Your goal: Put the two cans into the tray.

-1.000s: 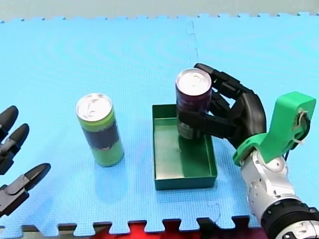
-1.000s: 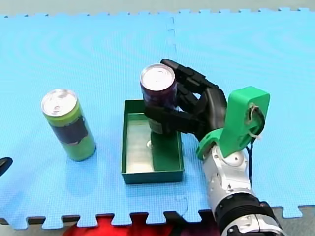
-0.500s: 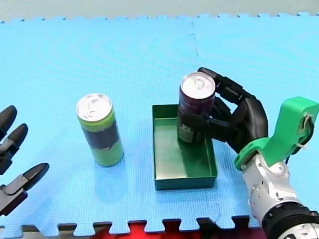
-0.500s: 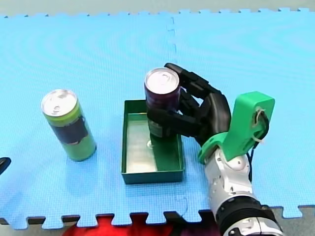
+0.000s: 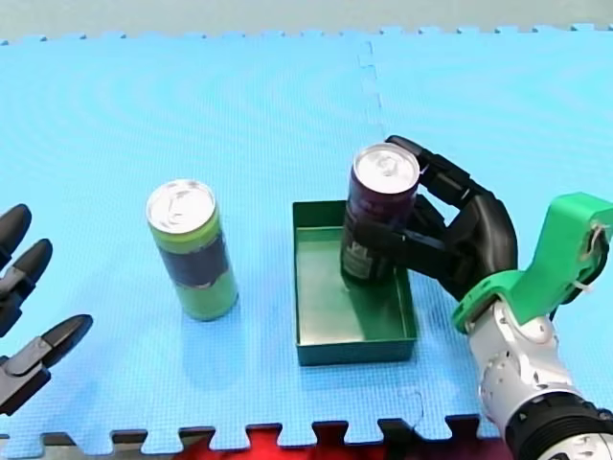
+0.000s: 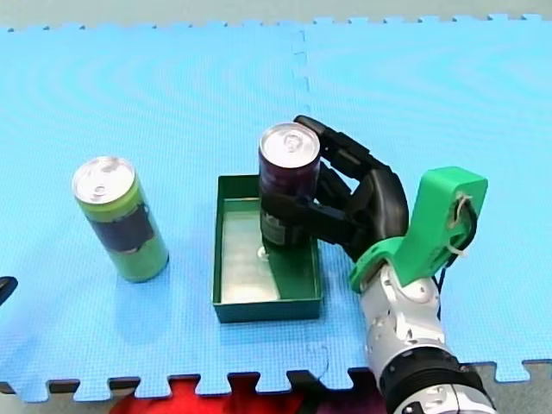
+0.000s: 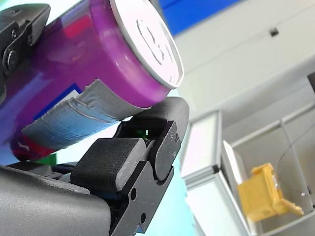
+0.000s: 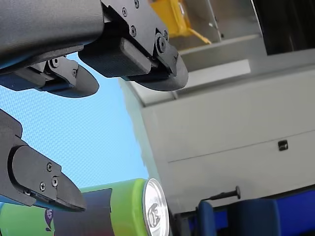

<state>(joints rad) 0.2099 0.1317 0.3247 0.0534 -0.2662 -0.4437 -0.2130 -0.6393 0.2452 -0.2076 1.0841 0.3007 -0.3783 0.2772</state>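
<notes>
My right hand (image 5: 421,240) is shut on a purple can (image 5: 375,213), holding it upright and slightly tilted inside the back right part of the green tray (image 5: 311,331). The first wrist view shows the same purple can (image 7: 83,73) pressed between black fingers (image 7: 128,162). A green can (image 5: 192,249) stands upright on the blue mat, left of the tray. My left hand (image 5: 24,316) is at the left edge, apart from the green can and holding nothing. The green can (image 8: 98,214) also shows in the second wrist view, beyond that hand's fingertips (image 8: 49,189).
The blue foam mat (image 5: 239,105) covers the whole surface, with a seam running back from the tray. Its jagged front edge (image 5: 287,436) lies just in front of the tray. Shelving and a yellow object (image 7: 263,196) stand beyond the mat.
My right hand has lowered the purple can into the tray and shifted slightly right. The green can and left hand have stayed put.
</notes>
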